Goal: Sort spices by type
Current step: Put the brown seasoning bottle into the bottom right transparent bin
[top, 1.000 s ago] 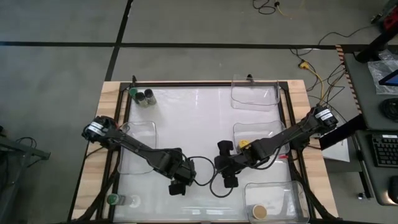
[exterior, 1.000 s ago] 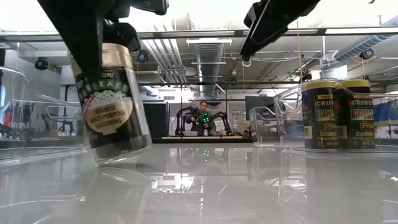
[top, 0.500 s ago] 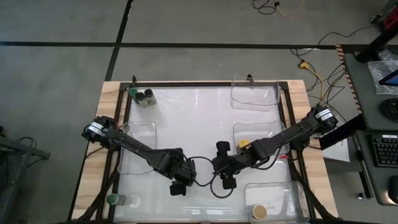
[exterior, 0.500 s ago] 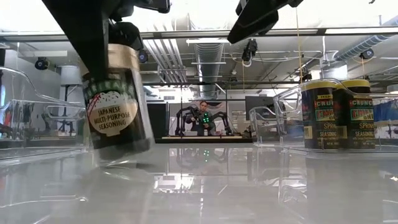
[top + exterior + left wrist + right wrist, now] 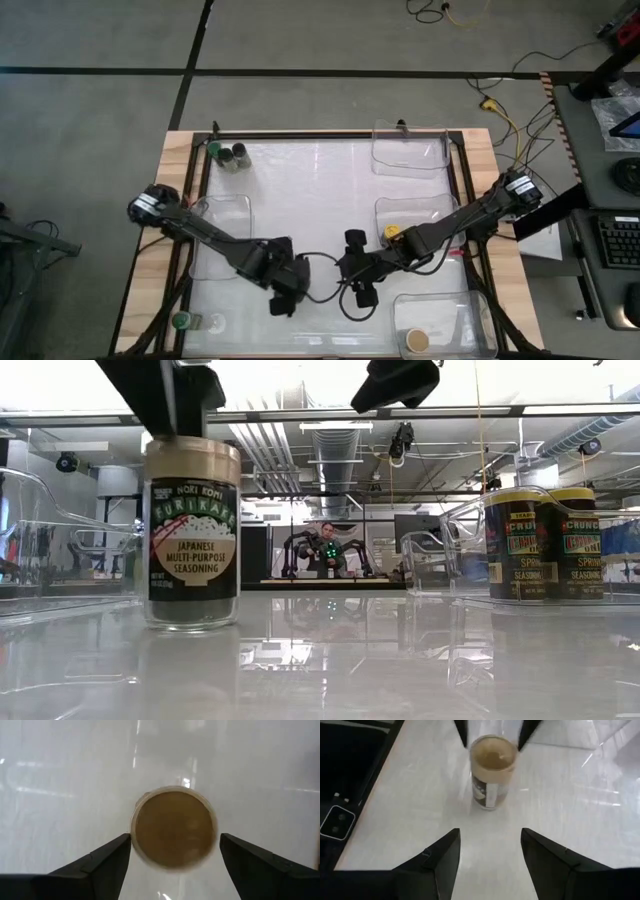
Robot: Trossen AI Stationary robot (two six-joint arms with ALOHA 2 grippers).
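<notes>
While the tan-lidded furikake jar (image 5: 191, 532) stands upright on the worktop (image 5: 400, 660), our left gripper (image 5: 172, 851) hovers above it, jaws spread. Our right gripper (image 5: 490, 851) waits nearby, jaws spread too. We judge the jar rigid, smooth and light, best pinched across the lid.

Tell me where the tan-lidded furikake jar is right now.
The furikake jar stands upright on the table's near-centre, between the open fingers of the left end effector directly above it, with the right end effector just beside.

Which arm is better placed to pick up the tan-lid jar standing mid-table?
Right. The right gripper is open facing the tan-lid jar; the left gripper, open directly above it, appears to have set it down.
</notes>
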